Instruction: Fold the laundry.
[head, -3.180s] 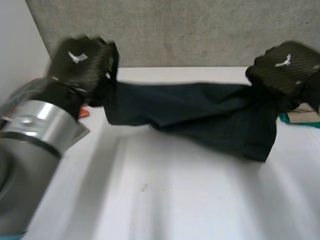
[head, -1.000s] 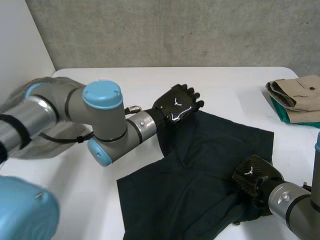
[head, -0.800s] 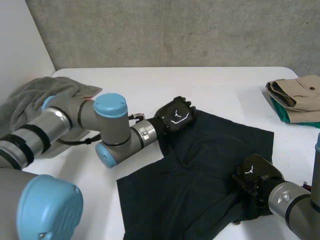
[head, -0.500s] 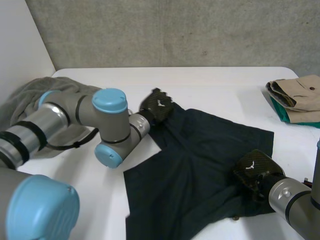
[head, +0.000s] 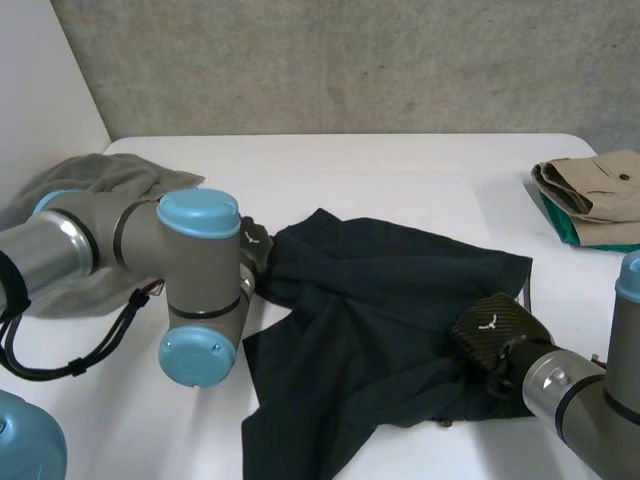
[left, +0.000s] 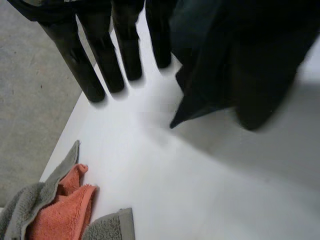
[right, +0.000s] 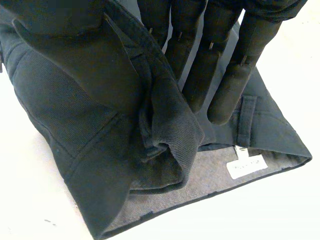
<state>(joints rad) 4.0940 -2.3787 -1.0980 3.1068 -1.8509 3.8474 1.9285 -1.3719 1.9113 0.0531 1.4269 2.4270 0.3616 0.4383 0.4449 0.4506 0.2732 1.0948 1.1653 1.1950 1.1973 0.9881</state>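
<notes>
Dark garment lies rumpled on the counter; the left robot hand, opening at its far-left corner, has dragged it leftward. The right robot hand stays clamped on the near-right edge, so the cloth is probably being spread before folding.

a grey towel lies heaped on the white table beyond the left hand's fingertips, an orange cloth tucked in its folds. well apart from the right hand, a folded beige garment rests on a teal cloth. a concrete wall rises behind.
</notes>
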